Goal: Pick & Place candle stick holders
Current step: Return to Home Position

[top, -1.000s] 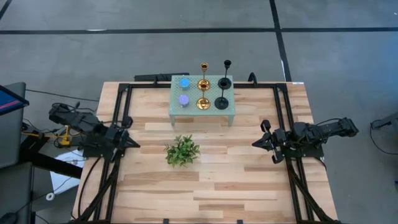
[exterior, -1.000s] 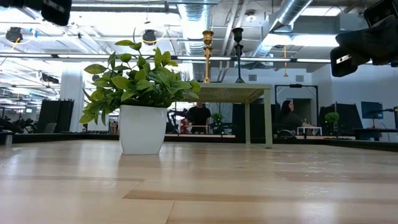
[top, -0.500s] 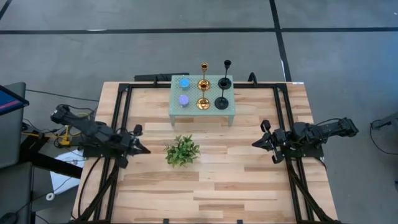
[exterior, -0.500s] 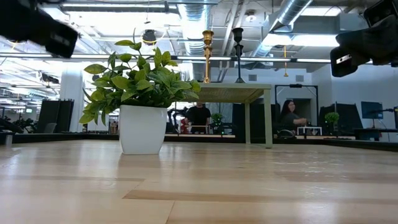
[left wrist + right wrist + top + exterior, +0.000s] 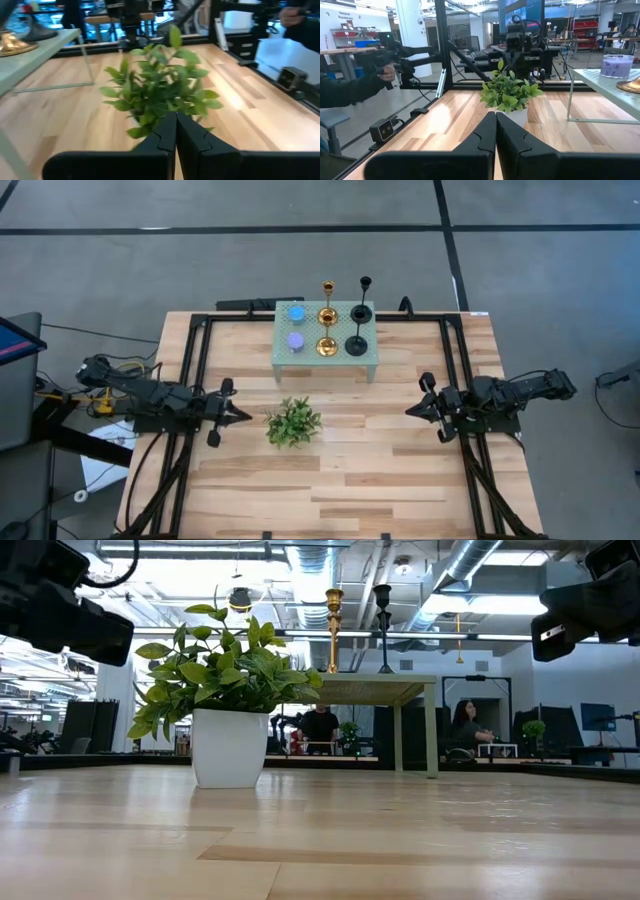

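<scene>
Two gold candle stick holders [image 5: 327,288] [image 5: 326,345] and two black ones [image 5: 365,283] [image 5: 356,344] stand upright by their round bases on a small pale green table [image 5: 369,360] at the far middle of the wooden table. My left gripper [image 5: 246,417] is shut and empty, just left of a green potted plant [image 5: 293,422]. My right gripper [image 5: 410,410] is shut and empty at the table's right. In the left wrist view my shut fingertips [image 5: 175,120] point at the plant [image 5: 160,92].
A blue cylinder [image 5: 296,314] and a purple cylinder [image 5: 296,340] stand on the green table's left half. Black frame rails [image 5: 197,370] run along the table's left and right sides. People sit in the room beyond the table [image 5: 320,725].
My left gripper has moved toward the table's right edge, closing in on the potted plant. My right arm has kept still.
</scene>
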`<action>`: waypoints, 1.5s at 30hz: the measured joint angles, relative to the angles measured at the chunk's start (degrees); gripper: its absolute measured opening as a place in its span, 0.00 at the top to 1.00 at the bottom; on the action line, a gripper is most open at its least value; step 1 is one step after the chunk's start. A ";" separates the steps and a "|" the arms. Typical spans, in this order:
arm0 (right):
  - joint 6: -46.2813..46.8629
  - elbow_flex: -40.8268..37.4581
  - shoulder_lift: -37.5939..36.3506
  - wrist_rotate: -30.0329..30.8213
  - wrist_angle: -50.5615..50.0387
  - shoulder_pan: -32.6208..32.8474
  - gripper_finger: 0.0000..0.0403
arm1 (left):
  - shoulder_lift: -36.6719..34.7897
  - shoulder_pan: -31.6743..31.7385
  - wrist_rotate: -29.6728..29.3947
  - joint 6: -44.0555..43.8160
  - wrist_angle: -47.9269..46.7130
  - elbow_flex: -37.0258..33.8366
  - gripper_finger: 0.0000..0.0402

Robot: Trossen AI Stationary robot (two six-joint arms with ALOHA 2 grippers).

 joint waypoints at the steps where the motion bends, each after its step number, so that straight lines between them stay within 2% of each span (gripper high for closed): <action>1: 0.00 0.00 0.00 0.00 -0.02 0.00 1.00 | 0.01 0.76 0.02 0.02 0.01 0.00 0.99; 15: -0.02 0.00 0.00 0.00 -1.16 0.00 1.00 | 0.01 11.33 8.30 1.33 -0.08 -0.11 0.98; 21: -0.04 0.00 0.00 -0.02 -1.20 0.00 1.00 | 0.03 15.07 13.61 1.00 -0.26 -0.52 0.98; 40: -5.53 0.00 0.00 -1.53 -1.42 0.04 1.00 | 0.03 15.60 14.19 -0.40 -0.17 -0.55 0.98; 45: -2.68 0.00 0.08 -1.53 -1.42 0.04 1.00 | 0.03 15.60 14.19 -0.66 -0.19 -0.55 0.98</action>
